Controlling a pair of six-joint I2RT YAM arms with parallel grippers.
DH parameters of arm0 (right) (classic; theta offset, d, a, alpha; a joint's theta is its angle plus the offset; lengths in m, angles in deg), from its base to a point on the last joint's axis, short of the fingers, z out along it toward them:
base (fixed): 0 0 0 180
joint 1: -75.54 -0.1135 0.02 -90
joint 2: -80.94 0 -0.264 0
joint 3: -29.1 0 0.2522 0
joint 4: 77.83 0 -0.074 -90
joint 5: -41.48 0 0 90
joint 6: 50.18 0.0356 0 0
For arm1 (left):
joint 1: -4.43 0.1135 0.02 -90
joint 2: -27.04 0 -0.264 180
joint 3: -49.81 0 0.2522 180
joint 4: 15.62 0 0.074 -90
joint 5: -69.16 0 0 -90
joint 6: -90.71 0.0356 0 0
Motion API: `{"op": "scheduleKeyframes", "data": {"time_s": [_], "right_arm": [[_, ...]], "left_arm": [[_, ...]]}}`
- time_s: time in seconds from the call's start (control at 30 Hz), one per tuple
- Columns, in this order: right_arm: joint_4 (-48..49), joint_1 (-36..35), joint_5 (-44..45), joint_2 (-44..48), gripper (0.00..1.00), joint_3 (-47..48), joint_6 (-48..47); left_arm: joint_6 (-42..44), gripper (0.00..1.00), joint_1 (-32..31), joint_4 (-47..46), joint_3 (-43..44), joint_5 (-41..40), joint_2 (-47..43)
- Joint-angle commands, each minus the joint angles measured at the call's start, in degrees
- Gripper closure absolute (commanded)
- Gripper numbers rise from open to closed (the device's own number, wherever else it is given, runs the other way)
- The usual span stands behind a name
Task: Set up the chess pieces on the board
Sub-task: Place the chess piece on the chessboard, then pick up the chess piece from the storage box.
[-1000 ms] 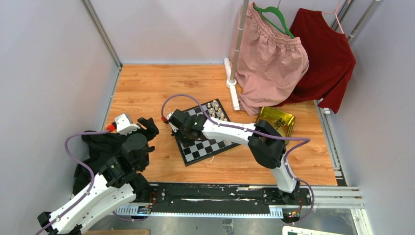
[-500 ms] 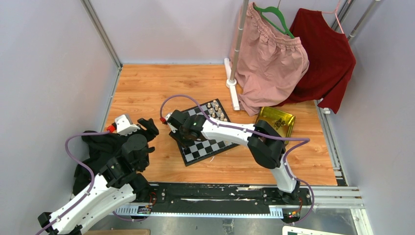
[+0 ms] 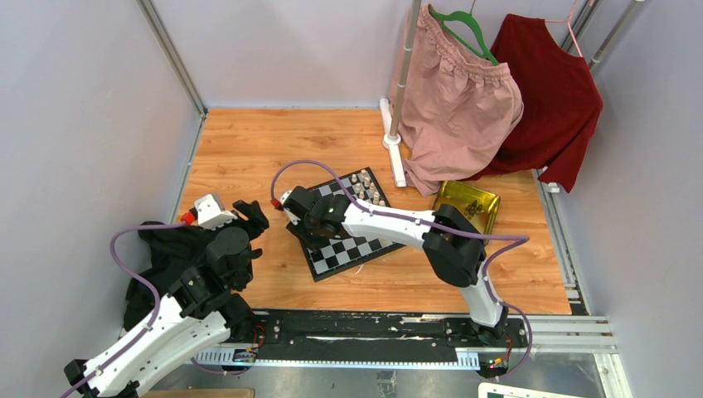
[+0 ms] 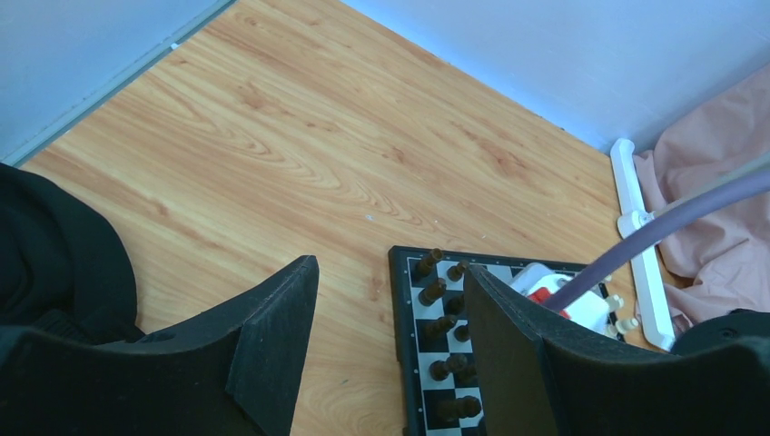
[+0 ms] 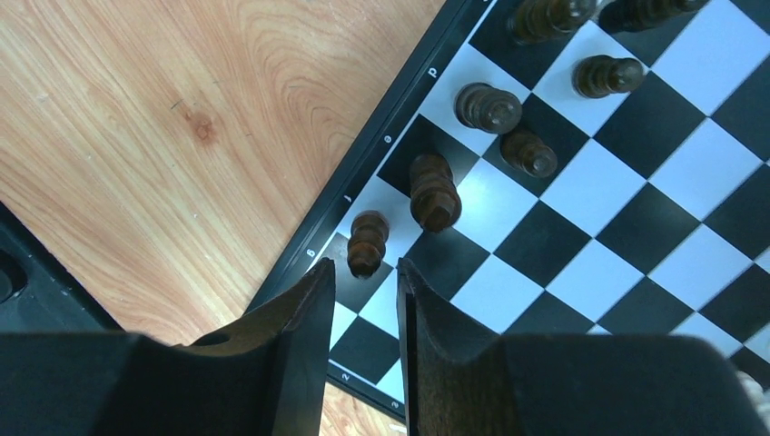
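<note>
Pieces (image 5: 434, 191) stand along the board's (image 5: 495, 292) left-arm edge. Above that edge hangs the right gripper (image 5: 363, 277), jaws slightly parted, empty, just behind an edge piece (image 5: 368, 243); best rise straight up without brushing it. Off the board, the left gripper (image 4: 389, 277) gapes, empty.

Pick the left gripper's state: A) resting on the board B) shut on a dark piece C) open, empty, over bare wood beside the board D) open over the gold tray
C: the left gripper has its fingers wide apart with nothing between, the wooden table below, the board just ahead.
</note>
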State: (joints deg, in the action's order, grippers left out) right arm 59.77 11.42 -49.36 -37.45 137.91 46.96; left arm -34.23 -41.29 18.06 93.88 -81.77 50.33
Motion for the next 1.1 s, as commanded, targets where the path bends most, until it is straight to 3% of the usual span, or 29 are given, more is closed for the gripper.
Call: {"op": "scheduleKeyframes", "data": {"time_s": [0.0,0.27,0.37,0.57,0.87,1.07], "right_arm": [[-1.5,-1.2,2.8,5.6,0.65,-0.9,-0.9],[-0.6,-1.6,4.1,11.2,0.65,-4.9,-0.6],[-0.1,-1.6,7.3,14.7,0.64,-7.5,-0.4],[0.0,0.7,20.1,24.5,0.51,-14.5,1.5],[0.1,21.1,21.5,38.4,0.5,-27.1,9.1],[0.6,34.0,20.6,39.2,0.5,-31.1,10.9]], "left_arm": [[-1.0,0.34,-0.1,0.7,0.3,-2.7,-0.4],[-0.4,0.3,-0.1,1.7,1.5,-3.2,-0.8],[0.4,0.2,-0.1,1.2,2.0,-2.9,-0.8],[1.2,0.03,-0.1,-1.4,3.1,-2.5,1.0],[2.2,0.0,-0.1,-10.5,3.1,1.3,9.1],[0.8,0.0,-0.1,-15.0,1.0,3.8,13.8]]}}
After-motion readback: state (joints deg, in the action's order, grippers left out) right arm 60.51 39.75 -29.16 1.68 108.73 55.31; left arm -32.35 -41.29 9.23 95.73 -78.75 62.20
